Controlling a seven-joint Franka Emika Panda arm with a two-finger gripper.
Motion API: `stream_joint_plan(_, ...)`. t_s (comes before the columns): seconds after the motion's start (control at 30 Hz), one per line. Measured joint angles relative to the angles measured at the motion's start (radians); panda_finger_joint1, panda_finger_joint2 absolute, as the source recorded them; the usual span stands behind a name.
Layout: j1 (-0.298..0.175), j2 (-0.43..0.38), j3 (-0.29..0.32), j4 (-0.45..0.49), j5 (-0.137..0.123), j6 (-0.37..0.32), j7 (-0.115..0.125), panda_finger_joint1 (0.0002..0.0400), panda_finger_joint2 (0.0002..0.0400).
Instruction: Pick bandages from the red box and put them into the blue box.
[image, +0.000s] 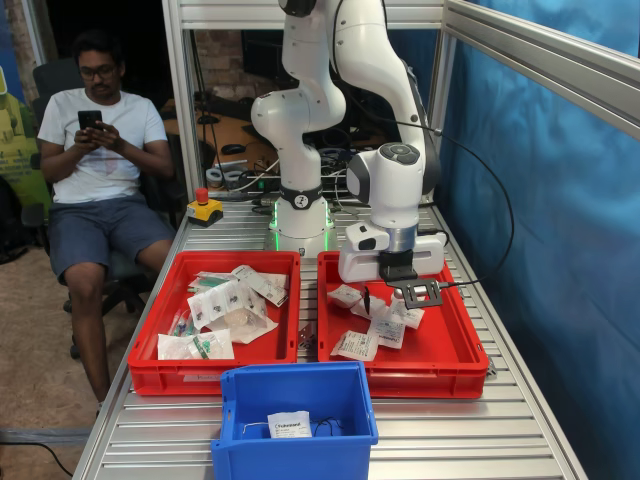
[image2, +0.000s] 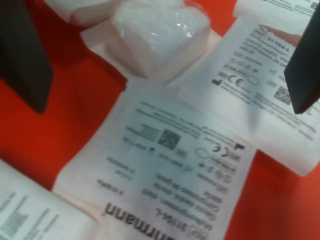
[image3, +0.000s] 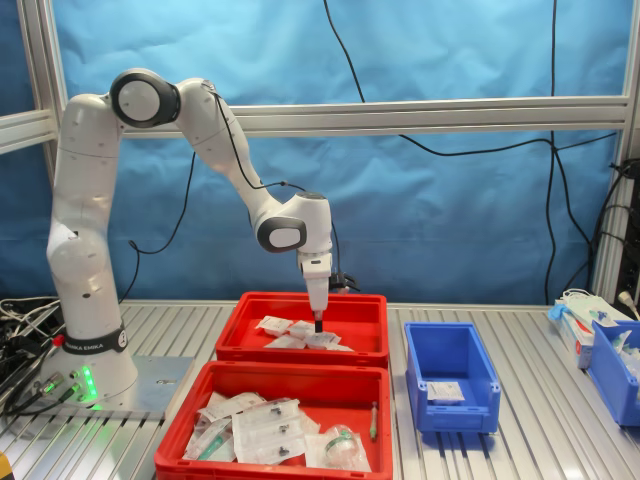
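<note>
The bandages (image: 356, 345) are small white printed packets lying in the red box (image: 420, 380) on the first exterior view's right; in the second exterior view it is the far tray (image3: 368, 312). My gripper (image: 383, 303) is above this tray, open, its fingers (image2: 27, 60) standing to either side of overlapping packets (image2: 170, 150) below. In the second exterior view the gripper (image3: 318, 326) hangs over the packets (image3: 276, 325). The blue box (image: 295, 445) stands in front of the trays with one white packet (image: 290, 424) inside; it also shows in the second exterior view (image3: 450, 375).
A second red tray (image: 160, 375) beside the first holds larger clear pouches with green print (image: 222, 300). A seated person (image: 95, 150) and a red stop button (image: 204, 208) are at the table's far end. Another blue bin (image3: 615, 370) and a white box (image3: 580, 315) stand aside.
</note>
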Motion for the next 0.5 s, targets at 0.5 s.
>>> stream_joint_plan(0.5,0.057,0.002,0.001,-0.012,0.025,0.013,0.0,0.04,0.04)
